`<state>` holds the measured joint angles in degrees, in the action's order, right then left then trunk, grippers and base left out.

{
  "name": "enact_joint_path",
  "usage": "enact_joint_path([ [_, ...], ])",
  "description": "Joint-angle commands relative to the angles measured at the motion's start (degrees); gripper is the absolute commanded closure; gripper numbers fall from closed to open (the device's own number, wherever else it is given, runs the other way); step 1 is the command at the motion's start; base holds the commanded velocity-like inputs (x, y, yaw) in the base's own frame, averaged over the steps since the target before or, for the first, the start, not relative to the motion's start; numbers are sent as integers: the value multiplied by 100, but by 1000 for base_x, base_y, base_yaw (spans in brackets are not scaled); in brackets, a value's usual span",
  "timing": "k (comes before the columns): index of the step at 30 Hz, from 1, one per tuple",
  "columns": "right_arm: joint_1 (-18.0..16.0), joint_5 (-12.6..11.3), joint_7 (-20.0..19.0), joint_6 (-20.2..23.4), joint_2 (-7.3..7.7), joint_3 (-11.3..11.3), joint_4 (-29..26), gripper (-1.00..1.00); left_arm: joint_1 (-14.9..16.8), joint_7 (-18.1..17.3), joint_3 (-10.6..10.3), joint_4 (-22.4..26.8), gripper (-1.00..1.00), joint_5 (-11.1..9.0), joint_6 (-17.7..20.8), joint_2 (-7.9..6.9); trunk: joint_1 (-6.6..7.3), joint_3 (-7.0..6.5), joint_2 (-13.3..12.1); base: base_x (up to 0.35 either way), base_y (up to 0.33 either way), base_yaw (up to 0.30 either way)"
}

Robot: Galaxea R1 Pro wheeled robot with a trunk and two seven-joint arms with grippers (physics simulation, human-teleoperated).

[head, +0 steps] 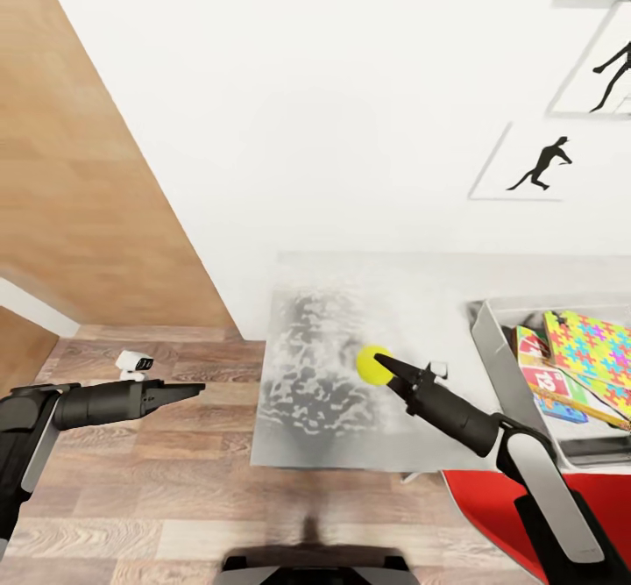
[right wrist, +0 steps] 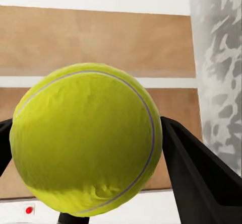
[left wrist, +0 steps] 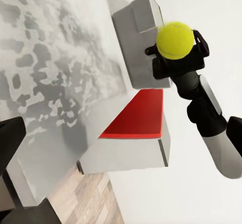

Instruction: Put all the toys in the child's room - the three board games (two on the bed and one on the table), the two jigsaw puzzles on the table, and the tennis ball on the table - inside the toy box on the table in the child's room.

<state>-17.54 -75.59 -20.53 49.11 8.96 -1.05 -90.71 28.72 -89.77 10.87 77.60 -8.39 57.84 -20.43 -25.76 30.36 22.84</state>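
My right gripper [head: 382, 364] is shut on the yellow-green tennis ball [head: 369, 367], holding it just above the grey table [head: 307, 410], left of the toy box [head: 487, 332]. The ball [right wrist: 85, 138] sits between two black fingers [right wrist: 199, 176]. The left wrist view takes in the ball [left wrist: 175, 39] and the right gripper [left wrist: 177, 53] from the side. In the toy box lie a jigsaw puzzle [head: 594, 344] and two board games [head: 531, 345] [head: 550, 388]. My left gripper [head: 191, 388] hangs open over the wooden floor, left of the table, holding nothing.
A red chair seat [head: 517, 502] stands under the table's front right edge, below my right arm. A white wall with framed silhouette pictures [head: 539, 164] backs the table. A small white camera sits on my left wrist.
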Motion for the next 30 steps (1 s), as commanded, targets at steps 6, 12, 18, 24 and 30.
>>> enact_joint_path([
  [6,49,327,-212,-83,-14,0,0,100,2,-23,90,1,-100,-4,61,-4,-3,-49,8,-19,0,0],
  [12,54,426,-248,-99,-2,27,0,100,2,-23,129,1,-100,-25,63,-5,-3,-106,8,-12,0,0],
  [18,57,431,-256,-96,19,49,1,100,-3,-23,317,1,-100,-38,76,-50,-3,-163,8,-2,0,0],
  [24,58,431,-258,-95,26,52,8,100,-6,-23,518,1,-100,-48,96,-66,-3,-219,8,0,0,0],
  [30,58,431,-258,-102,16,52,9,100,-6,-23,543,1,-100,-49,130,-70,-3,-276,8,0,0,0],
])
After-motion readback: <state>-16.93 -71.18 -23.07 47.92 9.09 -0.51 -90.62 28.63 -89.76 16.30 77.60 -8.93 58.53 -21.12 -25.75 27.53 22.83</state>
